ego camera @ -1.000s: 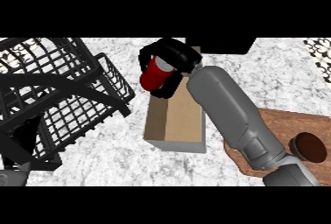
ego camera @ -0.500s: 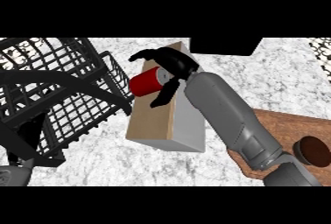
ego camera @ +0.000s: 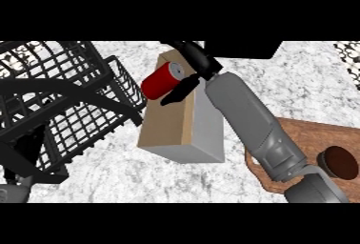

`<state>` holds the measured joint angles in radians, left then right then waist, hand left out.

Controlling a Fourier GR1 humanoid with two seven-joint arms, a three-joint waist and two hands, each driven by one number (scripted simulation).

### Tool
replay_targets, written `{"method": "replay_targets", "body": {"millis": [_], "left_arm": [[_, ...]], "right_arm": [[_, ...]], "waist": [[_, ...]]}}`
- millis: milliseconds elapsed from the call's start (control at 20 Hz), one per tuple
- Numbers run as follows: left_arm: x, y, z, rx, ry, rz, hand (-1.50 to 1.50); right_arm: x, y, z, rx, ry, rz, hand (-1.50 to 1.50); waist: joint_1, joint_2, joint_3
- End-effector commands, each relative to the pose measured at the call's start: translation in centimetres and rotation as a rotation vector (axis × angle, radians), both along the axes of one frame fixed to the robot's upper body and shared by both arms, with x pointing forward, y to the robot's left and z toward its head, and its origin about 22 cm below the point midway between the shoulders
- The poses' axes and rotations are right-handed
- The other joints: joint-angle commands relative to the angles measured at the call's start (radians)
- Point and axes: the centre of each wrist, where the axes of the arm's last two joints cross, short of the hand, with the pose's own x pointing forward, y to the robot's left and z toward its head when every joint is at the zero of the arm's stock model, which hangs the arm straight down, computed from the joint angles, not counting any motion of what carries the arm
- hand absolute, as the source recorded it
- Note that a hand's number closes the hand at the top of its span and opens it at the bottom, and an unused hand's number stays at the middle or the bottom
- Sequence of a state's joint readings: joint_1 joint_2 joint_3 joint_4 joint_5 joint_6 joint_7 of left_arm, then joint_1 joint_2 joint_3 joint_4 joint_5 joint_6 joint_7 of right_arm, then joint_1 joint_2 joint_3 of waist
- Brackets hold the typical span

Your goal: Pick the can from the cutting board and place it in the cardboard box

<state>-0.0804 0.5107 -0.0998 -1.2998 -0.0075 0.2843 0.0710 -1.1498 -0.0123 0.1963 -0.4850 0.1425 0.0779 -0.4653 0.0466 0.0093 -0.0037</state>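
A speckled white-grey stone counter (ego camera: 309, 90) carries a black wire rack (ego camera: 70, 90) at its left.

At your left you see a black wire basket (ego camera: 70, 93) standing on the speckled white marble counter (ego camera: 126, 177). Far to your right lies a dark brown round disc (ego camera: 340, 162).

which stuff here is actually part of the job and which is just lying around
Part of the job:
can
cardboard box
cutting board
right hand, open beside the can at the box

Just lying about:
black wire basket
dark round thing on the cutting board
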Motion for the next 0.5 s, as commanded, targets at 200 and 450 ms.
{"method": "replay_targets", "body": {"millis": [200, 450], "left_arm": [[1.2, 0.7, 1.9, 0.012, -0.068, -0.002, 0.00], [1.5, -1.3, 2.2, 0.016, -0.093, -0.039, 0.00]], "right_arm": [[3.0, -8.0, 2.3, 0.189, 0.097, -0.024, -1.50], [3.9, -15.7, 3.9, 0.200, 0.088, -0.136, -1.50]], "waist": [[-0.021, 0.002, 0.004], [0.011, 0.020, 0.006]]}}
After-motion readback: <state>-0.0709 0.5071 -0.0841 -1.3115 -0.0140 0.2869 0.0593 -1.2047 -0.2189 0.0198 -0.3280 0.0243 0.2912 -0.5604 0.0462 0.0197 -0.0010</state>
